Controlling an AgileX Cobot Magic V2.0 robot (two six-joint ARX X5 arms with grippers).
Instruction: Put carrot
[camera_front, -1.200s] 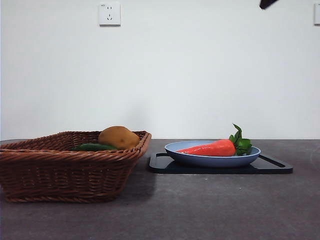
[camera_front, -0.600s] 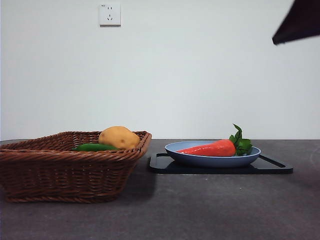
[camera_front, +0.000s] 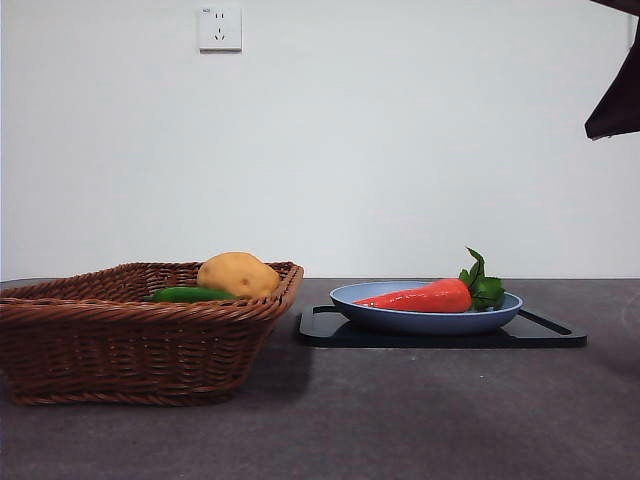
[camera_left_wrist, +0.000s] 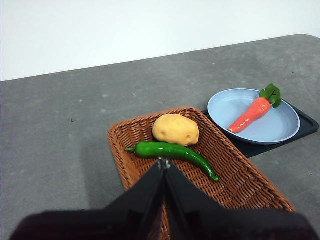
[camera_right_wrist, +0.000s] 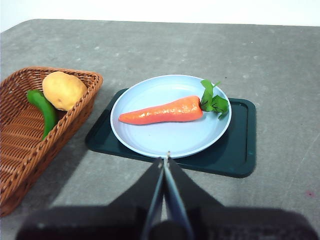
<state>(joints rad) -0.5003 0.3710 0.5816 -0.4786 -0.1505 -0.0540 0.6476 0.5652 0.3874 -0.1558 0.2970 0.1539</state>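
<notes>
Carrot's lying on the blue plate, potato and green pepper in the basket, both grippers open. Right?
Not quite: both grippers are shut. The left gripper and the right gripper each show jaws pressed together in their wrist views. The carrot on the blue plate, and the potato and green pepper in the basket, are right.

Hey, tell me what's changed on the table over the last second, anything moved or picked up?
Only an arm moved: the dark shape at the front view's top right corner grew from a small tip and now sits lower on the right edge. Nothing was grasped or released. The right gripper hangs in the air to the right of the round blue plate, jaws shut. The glossy orange carrot, the plate and the brown wicker basket stayed put.
</notes>
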